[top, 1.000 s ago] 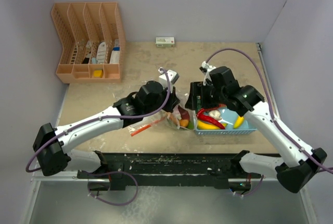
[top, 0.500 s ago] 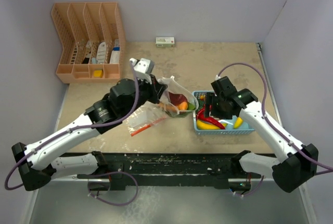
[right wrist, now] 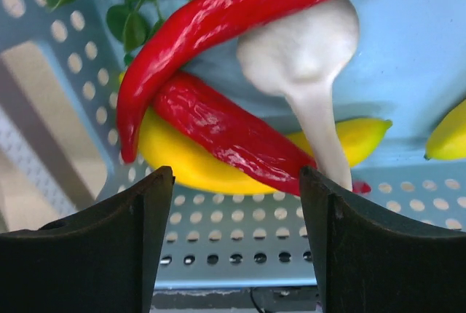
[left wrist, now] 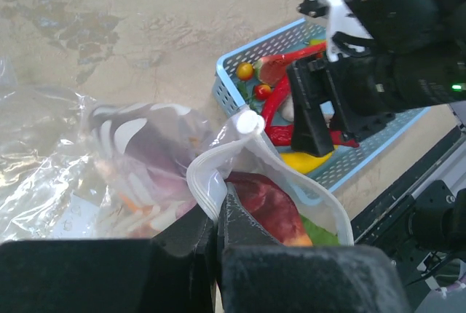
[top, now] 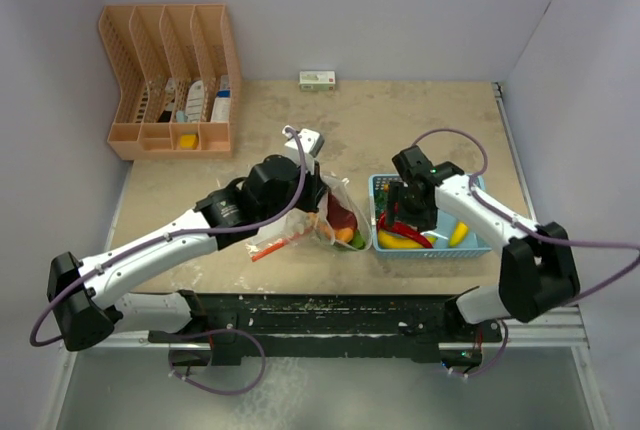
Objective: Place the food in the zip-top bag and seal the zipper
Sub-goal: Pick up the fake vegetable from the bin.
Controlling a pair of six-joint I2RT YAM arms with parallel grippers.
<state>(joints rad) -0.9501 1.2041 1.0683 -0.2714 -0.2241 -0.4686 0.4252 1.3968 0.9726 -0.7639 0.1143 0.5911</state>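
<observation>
clear dotted zip-top bag (top: 337, 212) near the worktop's near edge, mouth rim pinched by the left gripper (left wrist: 218, 210); right gripper (right wrist: 234, 182) spread over red chili peppers (right wrist: 231, 134) in light blue plastic basket (top: 478, 247).

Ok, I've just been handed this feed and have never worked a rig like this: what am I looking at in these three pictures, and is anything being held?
A left arm and a right arm are bolted at the near edge of a table. The wide picture looks down from above and behind them. The other two come from a camera on each wrist.

The left pincer is shut on the mouth edge of the zip-top bag, holding it open. Some food is already inside.

The right pincer is open and empty above the light blue basket. In it lie red chili peppers, yellow pieces and a white bulb-shaped piece.

At the back left stands an orange file organizer, with a small box by the wall.
</observation>
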